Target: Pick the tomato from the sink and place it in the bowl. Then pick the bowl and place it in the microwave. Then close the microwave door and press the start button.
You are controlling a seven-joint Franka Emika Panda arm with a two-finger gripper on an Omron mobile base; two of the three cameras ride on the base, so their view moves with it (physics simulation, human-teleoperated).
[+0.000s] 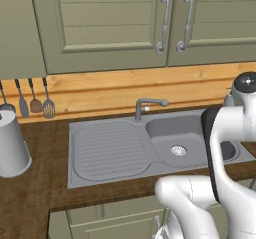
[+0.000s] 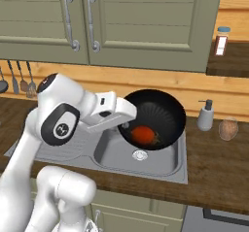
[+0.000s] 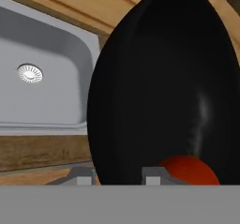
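Black bowl [image 2: 160,114] tilted w/ tomato [image 2: 143,134] inside, above sink [image 2: 116,156].

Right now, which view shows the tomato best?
The right base view: the tomato lies whole inside the tilted black bowl, held up over the sink. The hand view catches just its red top at the bottom edge, behind a fingertip. In the left base view the arm stands in front.
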